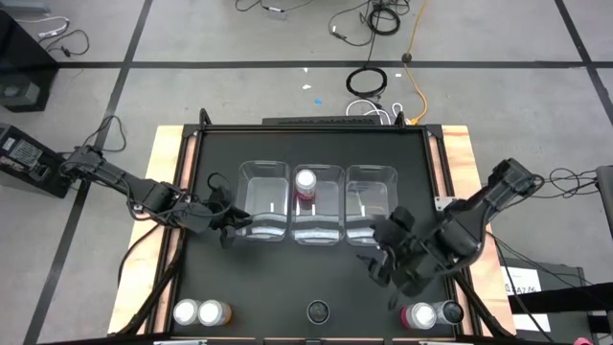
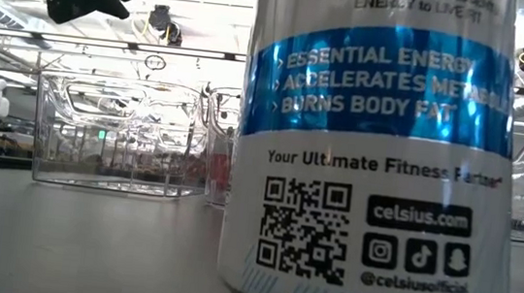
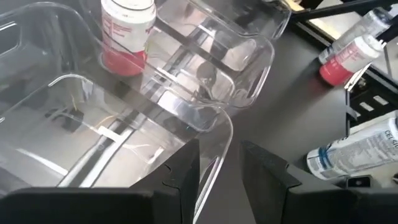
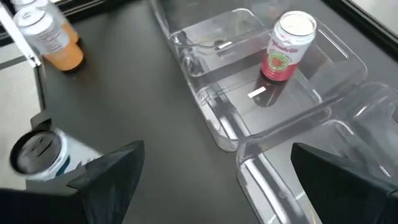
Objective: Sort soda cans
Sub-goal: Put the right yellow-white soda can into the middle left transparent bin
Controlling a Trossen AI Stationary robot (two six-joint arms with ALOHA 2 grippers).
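Three clear bins sit in a row across the middle of the black table (image 1: 201, 287), and both arms hang just short of them with nothing in their jaws. The left gripper (image 1: 233, 222) hovers at the near outer corner of the left bin (image 1: 264, 199), its two dark fingers (image 3: 183, 177) parted by a narrow gap right over the bin's rim and holding nothing. Just past it, one bin over, a pink can (image 1: 306, 182) stands upright in the middle bin (image 1: 319, 201); from this claw it lies ahead and to the inner side, near but not touching. The right gripper (image 1: 385, 251) hangs low in front of the right bin (image 1: 372, 199), jaws spread wide and empty, and the same pink can (image 4: 287, 45) stands ahead of it beyond the bin wall. Close behind this claw, toward the table's near edge, a second pink can (image 1: 419, 316) and a grey can (image 1: 448, 312) stand touching side by side. Well apart from the left claw, back at the near left corner, the pair of orange cans (image 1: 198, 312) stand together. Between the two claws and nearer the table's front edge stands the blue-and-silver can (image 1: 317, 310), alone; it fills most of the low view (image 2: 378, 159), its label turned that way.
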